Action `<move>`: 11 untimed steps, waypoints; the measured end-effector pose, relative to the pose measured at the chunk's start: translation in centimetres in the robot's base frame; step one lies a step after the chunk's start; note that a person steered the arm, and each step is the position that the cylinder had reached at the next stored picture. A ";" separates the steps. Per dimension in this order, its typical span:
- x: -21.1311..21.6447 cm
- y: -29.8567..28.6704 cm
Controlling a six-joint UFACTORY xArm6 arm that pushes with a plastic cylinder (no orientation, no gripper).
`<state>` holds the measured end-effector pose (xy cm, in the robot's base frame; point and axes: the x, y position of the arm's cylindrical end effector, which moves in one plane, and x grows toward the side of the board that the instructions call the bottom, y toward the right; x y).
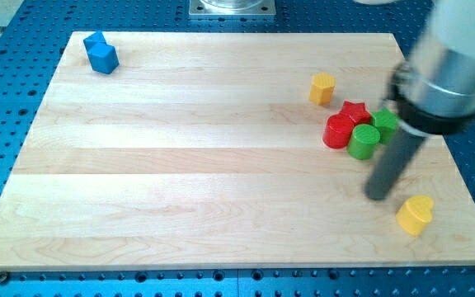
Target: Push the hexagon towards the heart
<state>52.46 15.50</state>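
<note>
A yellow hexagon block (pixel 322 87) sits at the view's upper right of the wooden board (pixel 180 165). A yellow heart block (pixel 416 214) lies near the view's bottom right corner. My tip (pixel 377 196) rests on the board just left of and slightly above the heart, with a small gap between them. The tip is far below the hexagon. A cluster of blocks lies between the hexagon and the tip: a red star (pixel 355 110), a red cylinder (pixel 337 132), a green cylinder (pixel 364 141) and another green block (pixel 384 123), partly hidden by the arm.
A blue block (pixel 101 54) sits at the view's top left corner of the board. The arm's grey body (pixel 448 74) covers the view's upper right. The board lies on a blue perforated table (pixel 23 82).
</note>
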 end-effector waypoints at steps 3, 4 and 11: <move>-19.2 -9.8; -23.0 -3.9; -7.3 -18.8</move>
